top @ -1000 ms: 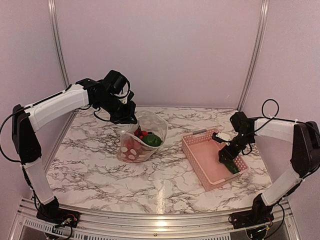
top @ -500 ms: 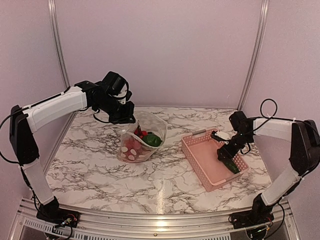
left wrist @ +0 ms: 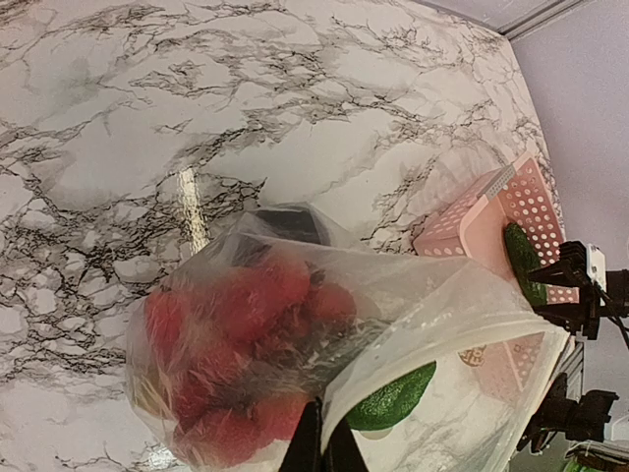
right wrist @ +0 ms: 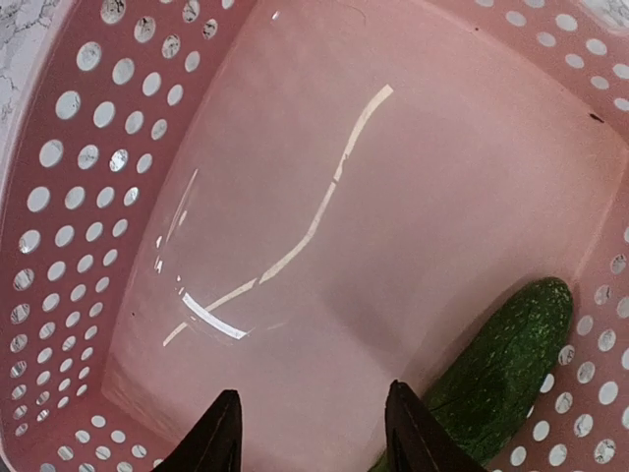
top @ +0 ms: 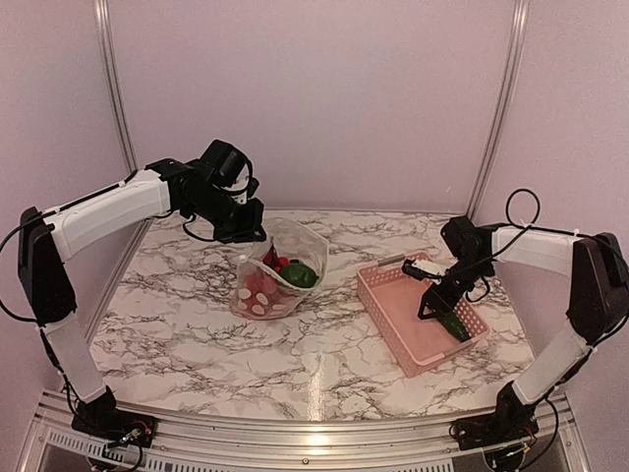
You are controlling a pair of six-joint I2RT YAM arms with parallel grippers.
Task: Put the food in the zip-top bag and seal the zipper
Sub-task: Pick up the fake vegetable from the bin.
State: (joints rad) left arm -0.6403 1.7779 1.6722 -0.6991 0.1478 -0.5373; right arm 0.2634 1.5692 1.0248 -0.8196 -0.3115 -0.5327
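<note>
left gripper: jaws together, pinched on the top rim of the zip-top bag and holding it upright on the table.
left wrist view: fingertips meet at the bottom edge, with bag film clamped between them.
zip-top bag: stands centre-left on the marble, mouth open toward the pink basket, white dots on its lower face.
zipper: probably the thicker band along the mouth rim, too faint to confirm; not pressed shut.
red fruit: several red pieces bunched in the bag's bottom.
green pepper: inside the bag, near the mouth.
right gripper: jaws apart, nothing between them, low inside the basket.
cucumber: lies on the basket floor against the perforated wall, just beside one finger; contact can't be told.
pink basket: right of the bag, well apart from it.
</note>
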